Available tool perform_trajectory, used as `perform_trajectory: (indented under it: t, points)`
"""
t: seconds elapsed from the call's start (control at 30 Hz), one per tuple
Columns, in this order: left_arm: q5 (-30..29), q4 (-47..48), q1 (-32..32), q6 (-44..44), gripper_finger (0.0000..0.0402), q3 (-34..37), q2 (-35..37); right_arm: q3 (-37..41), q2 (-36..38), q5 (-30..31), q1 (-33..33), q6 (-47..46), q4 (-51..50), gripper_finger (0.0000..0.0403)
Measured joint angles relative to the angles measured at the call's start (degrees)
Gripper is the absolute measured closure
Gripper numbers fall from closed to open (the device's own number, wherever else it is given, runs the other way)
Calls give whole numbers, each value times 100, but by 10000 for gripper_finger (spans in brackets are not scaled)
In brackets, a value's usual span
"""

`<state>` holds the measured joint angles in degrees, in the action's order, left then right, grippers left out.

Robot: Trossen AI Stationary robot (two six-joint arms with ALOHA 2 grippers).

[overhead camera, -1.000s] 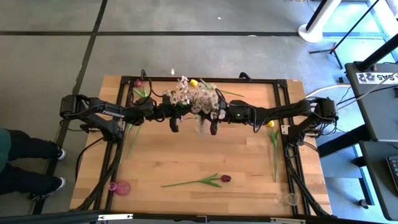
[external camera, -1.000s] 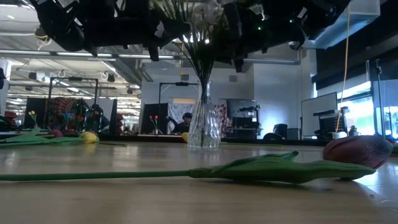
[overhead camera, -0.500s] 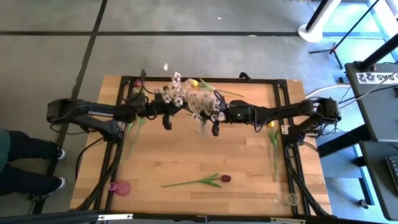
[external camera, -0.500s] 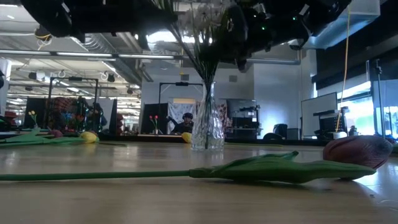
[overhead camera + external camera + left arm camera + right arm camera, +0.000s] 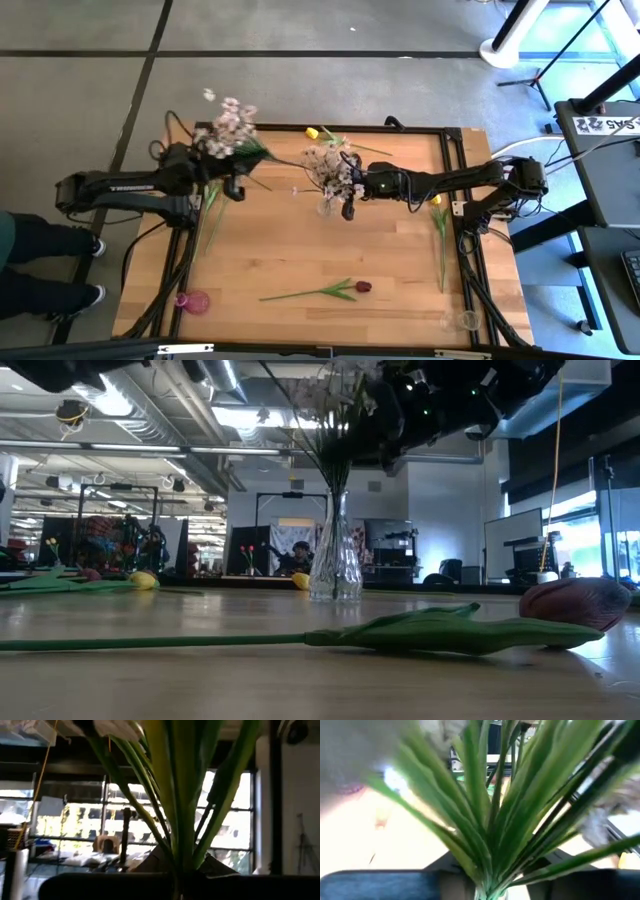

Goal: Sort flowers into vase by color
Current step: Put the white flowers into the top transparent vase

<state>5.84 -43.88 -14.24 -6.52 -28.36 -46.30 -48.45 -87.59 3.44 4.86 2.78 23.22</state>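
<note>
A clear glass vase point(image 5: 324, 207) stands mid-table and holds a bunch of white-pink blossoms point(image 5: 335, 170) on green stems point(image 5: 490, 835). My right gripper point(image 5: 347, 205) is right at the vase's mouth point(image 5: 487, 893), among those stems. My left gripper point(image 5: 236, 186) is over the table's left part, raised and shut on a separate spray of white-pink blossoms point(image 5: 225, 125). A dark red tulip point(image 5: 362, 286) lies on its side near the front. One yellow tulip point(image 5: 436, 200) lies at the right and another point(image 5: 312, 132) at the far edge. My left gripper pinches the spray's green stems point(image 5: 180, 862) between its two fingers, low down where they run together. The stems rise and fan out above the fingers, with the blossoms point(image 5: 117, 727) on top. The spray is lifted clear of the table and the vase.
A small pink vase point(image 5: 193, 300) lies at the near left corner and a clear glass one point(image 5: 462, 320) at the near right. Loose green stems point(image 5: 212, 218) lie along the left frame rail. A black frame point(image 5: 455, 135) borders the wooden table.
My left gripper has drawn back toward the table's left edge and risen, tipping upward. It has carried its spray of white-pink blossoms away from the bunch in the vase. The vase has shifted a little. My right gripper has stayed at the vase.
</note>
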Motion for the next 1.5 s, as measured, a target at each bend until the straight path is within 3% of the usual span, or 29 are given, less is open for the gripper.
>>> perform_trajectory:
  t: [0.23, 0.43, 0.57, 0.77, 0.97, 1.2, 1.33, 1.5]
  points:
    - [449, 603, 98, -687, 392, 0, 487, 0, 346, -2, 0, -254, -156, 170]
    - [700, 192, 474, -663, 392, 0, 750, 0, 878, -2, -2, -723, -902, 90]
    - [771, 174, 661, -656, 392, 0, 1001, 0, 1206, -2, -2, -1010, -1217, 64]
    - [913, 846, 1198, -952, 392, 0, 874, 0, 1635, -2, -2, -1517, -1870, 59]
    - [-522, 1234, 2058, -777, 392, 0, 118, 0, 1997, 57, -2, -1670, -2687, 59]
    - [-2179, 671, 2241, -642, 392, -35, -1518, 0, 2157, 398, -2, -1771, -2746, 59]
    - [-2374, 355, 2133, -620, 392, -395, -2374, -48, 2157, 525, -2, -1769, -2542, 59]
    - [-2733, 568, 2185, -305, 392, -1127, -2937, -281, 2157, 612, -2, -1756, -2801, 59]
